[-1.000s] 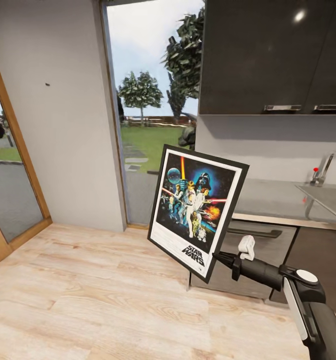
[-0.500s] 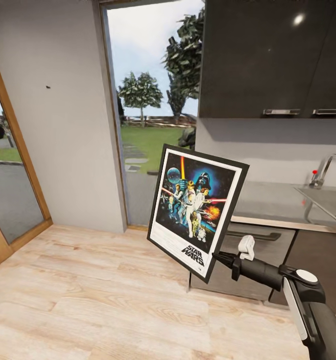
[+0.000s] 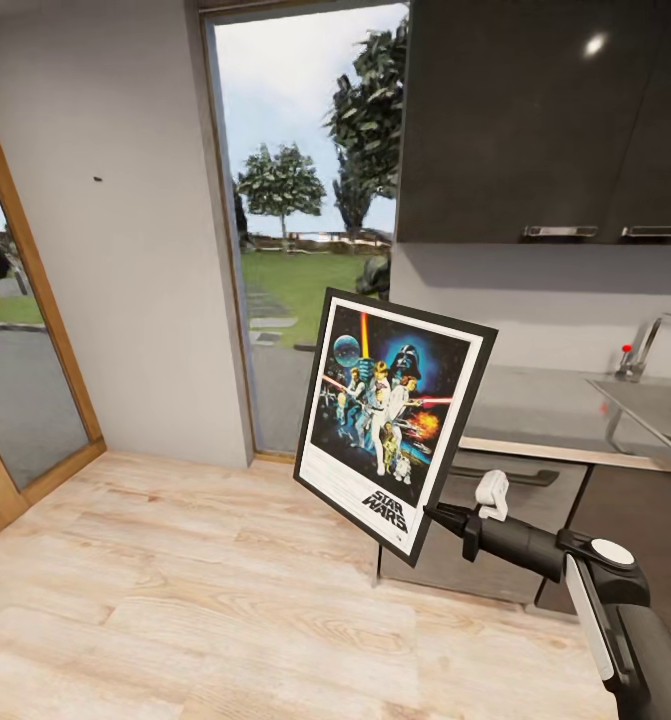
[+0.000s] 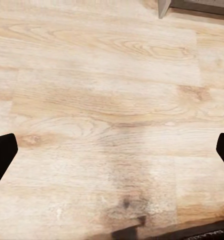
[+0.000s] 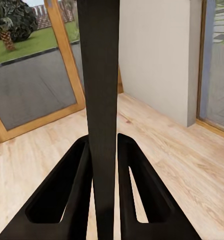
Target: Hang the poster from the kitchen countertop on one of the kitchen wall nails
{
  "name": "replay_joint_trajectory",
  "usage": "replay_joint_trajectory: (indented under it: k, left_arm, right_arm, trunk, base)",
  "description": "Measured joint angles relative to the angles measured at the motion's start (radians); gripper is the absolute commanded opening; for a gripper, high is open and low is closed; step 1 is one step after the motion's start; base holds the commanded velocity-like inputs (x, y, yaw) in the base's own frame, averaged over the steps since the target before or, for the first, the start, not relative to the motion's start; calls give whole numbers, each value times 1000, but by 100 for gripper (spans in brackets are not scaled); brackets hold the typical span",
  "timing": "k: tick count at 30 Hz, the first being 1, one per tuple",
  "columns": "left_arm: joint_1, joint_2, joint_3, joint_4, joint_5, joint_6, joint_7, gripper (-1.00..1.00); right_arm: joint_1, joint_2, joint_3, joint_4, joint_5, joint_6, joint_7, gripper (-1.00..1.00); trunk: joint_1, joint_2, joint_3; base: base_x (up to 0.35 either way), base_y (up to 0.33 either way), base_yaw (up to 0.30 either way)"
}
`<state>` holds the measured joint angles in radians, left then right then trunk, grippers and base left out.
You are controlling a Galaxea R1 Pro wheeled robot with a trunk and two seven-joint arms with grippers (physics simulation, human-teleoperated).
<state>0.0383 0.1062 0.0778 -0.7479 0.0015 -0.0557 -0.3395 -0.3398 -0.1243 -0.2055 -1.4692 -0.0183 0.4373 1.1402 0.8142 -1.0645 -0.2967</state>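
The right gripper (image 3: 433, 515) clamps the poster (image 3: 393, 422) by its lower corner, tilted, clear of the worktop (image 3: 545, 415), probably for carrying to the wall nail (image 3: 97, 180); the left gripper (image 4: 112, 155) hangs open.

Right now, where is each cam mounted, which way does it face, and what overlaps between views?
Head view: on the robot's head, facing forward and down at the wall nail, the kitchen countertop and the poster; right gripper and forearm show.
Left wrist view: on the left arm, facing the wooden floor; left gripper fingertips at the edges, spread.
Right wrist view: on the right arm, along fingers clamping the poster's edge.
Shared: poster and right gripper in the head and right wrist views.
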Motion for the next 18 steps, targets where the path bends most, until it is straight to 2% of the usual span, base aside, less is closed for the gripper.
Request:
replay_joint_trajectory:
  k: [18]
  left_arm:
    - [0,0,-1,0,0,1,0,100]
  right_arm:
    - [0,0,1,-2,0,0,0,-100]
  trunk:
    - [-69,126,56]
  base:
    - [0,0,0]
